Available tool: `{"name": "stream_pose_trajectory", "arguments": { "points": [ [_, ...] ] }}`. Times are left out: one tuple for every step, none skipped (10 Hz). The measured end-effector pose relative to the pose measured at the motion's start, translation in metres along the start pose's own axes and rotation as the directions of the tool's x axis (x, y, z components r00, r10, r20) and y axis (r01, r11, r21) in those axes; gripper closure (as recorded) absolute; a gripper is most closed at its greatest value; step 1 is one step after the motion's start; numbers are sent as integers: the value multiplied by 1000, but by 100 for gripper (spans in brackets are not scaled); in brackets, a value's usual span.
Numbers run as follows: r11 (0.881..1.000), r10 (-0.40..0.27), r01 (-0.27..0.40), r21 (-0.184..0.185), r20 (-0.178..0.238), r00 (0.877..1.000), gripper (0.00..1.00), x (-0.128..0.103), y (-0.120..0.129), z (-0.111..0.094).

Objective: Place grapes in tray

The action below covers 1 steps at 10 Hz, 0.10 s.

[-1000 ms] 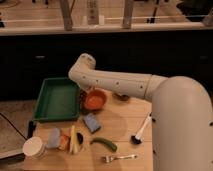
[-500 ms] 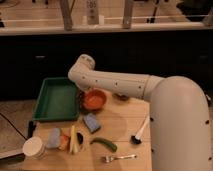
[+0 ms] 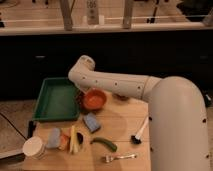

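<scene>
The white robot arm (image 3: 150, 105) fills the right side and reaches left across the light wooden worktop (image 3: 120, 125), bending at a rounded joint above the far left area. Its claw (image 3: 80, 97) is hidden low between tray and bowl — whether it is clenched or released, I cannot tell.

The large rectangular green plastic tray (image 3: 56, 99) with a raised rim lies at the far left of the worktop. Just to its right sits a round orange bowl (image 3: 95, 98). The dark reddish-purple grapes cannot be made out.

Nearer lie a blue sponge (image 3: 91, 121), a green pepper (image 3: 104, 143), a black-headed brush with a white handle (image 3: 140, 132), a silver fork (image 3: 120, 157) and — at the near left corner — a white cup (image 3: 34, 147).
</scene>
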<state>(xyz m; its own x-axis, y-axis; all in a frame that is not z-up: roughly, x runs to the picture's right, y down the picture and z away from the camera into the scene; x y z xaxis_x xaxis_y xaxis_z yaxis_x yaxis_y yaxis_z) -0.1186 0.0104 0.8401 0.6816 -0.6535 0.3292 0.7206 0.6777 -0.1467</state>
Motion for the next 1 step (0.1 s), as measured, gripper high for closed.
{"name": "stream_pose_trajectory", "arguments": {
  "points": [
    [1000, -5, 5, 2, 6, 1000, 98, -1, 0, 2]
  ]
}}
